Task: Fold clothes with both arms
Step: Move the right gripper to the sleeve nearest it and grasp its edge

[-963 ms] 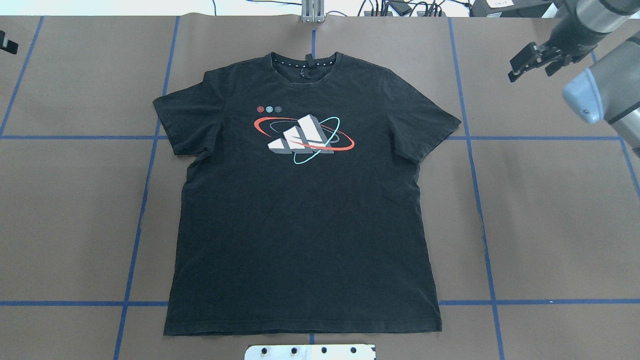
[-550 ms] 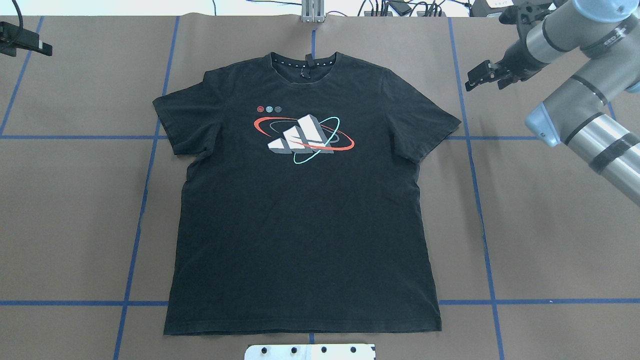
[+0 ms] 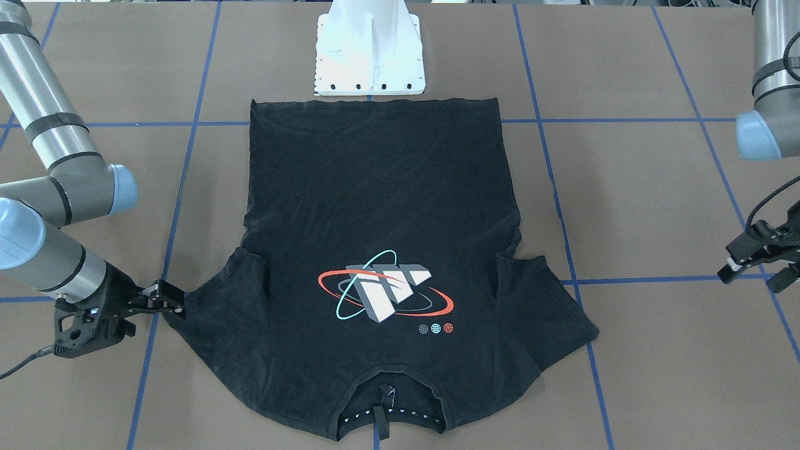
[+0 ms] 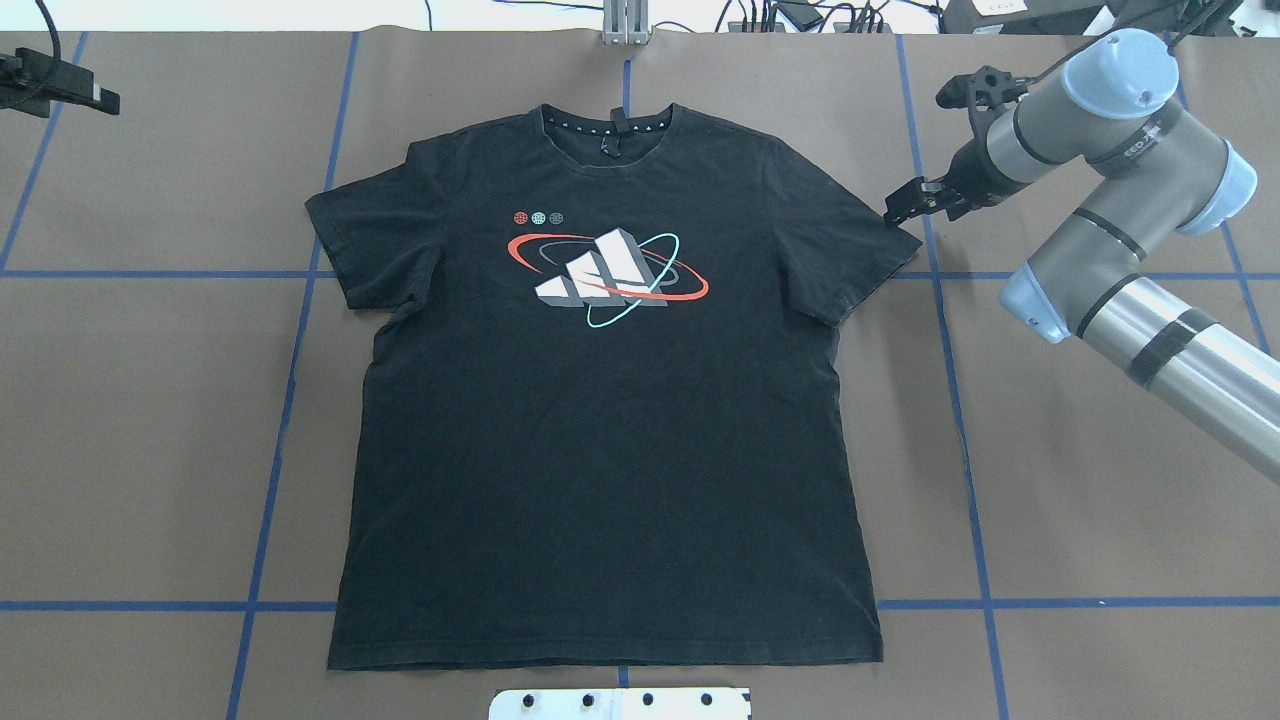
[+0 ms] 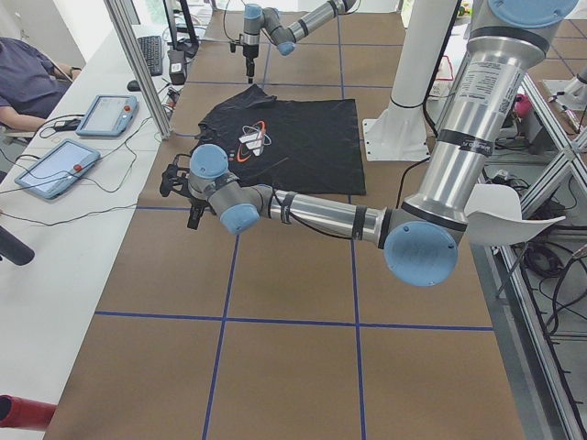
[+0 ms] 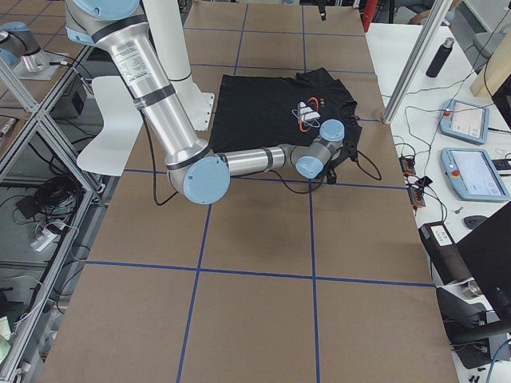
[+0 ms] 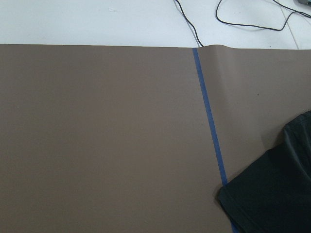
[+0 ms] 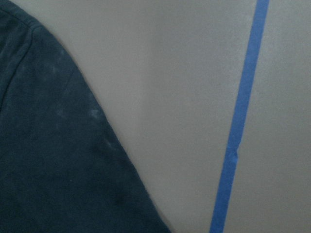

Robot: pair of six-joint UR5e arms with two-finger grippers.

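Black short-sleeved T-shirt with a chest print of white-grey blocks ringed by red and teal ovals, lying flat and print-up at the centre of the brown paper-covered table. No fold has been made. The garment's long axis runs near to far, with the hem at the near edge by the white bolted pedestal and the collar at the far end; the two sleeves spread out to left and right.

The right gripper hangs low at the outer tip of the shirt's right sleeve, just beside the cloth or barely touching it, with the fabric lying to its left. Its jaws appear spread, and no cloth is seen between them. The right wrist view shows only the sleeve's edge and a blue tape line.

The left gripper stands well apart from the left sleeve, out to the far left, its jaws spread and empty.

The right arm is therefore the nearer to a grasp. A short inward reach over the sleeve hem would probably suffice, while the left arm must first close a wide gap.
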